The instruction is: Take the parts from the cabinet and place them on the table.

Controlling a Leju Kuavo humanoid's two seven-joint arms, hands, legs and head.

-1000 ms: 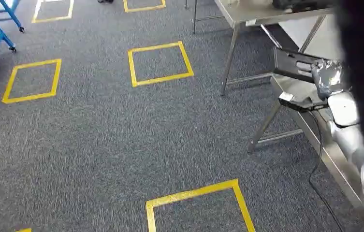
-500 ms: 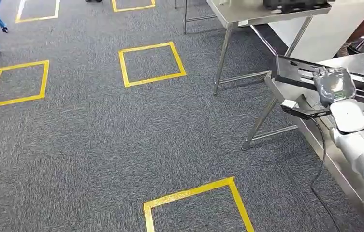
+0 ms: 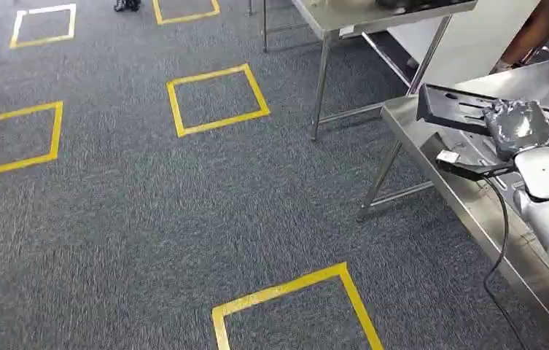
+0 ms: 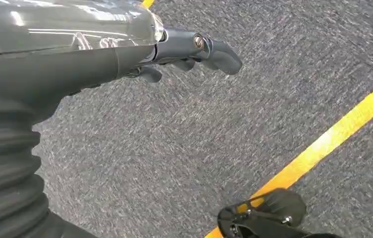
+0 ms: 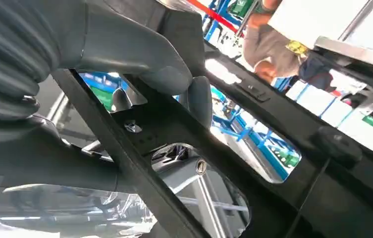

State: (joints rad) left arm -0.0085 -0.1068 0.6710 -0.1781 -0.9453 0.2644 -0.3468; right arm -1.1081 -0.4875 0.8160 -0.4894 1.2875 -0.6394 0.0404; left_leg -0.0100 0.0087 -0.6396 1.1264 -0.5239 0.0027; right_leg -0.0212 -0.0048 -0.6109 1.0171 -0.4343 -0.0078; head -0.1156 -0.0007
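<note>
Carrying a flat black slotted metal part point(image 3: 461, 109), the robot's right hand point(image 3: 517, 127) now holds it above the near edge of the long stainless-steel desk point(image 3: 475, 211) at the right of the head view. The whole picture has slid over the last second: the yellow tape squares point(image 3: 216, 98) on the grey carpet sit further left and more desk has come into sight — the camera turning toward the desk, not the things moving. In the right wrist view the thick grey thumb and darker fingers point(image 5: 199, 99) are wrapped round a bar of the black part, gripping it firmly. The left hand point(image 4: 194, 49) hangs over the carpet, fingers loosely curled, holding nothing. By my reading the carry is nearly done; lowering the part flat onto the desk comes next — its long overhang could catch the desk edge.
</note>
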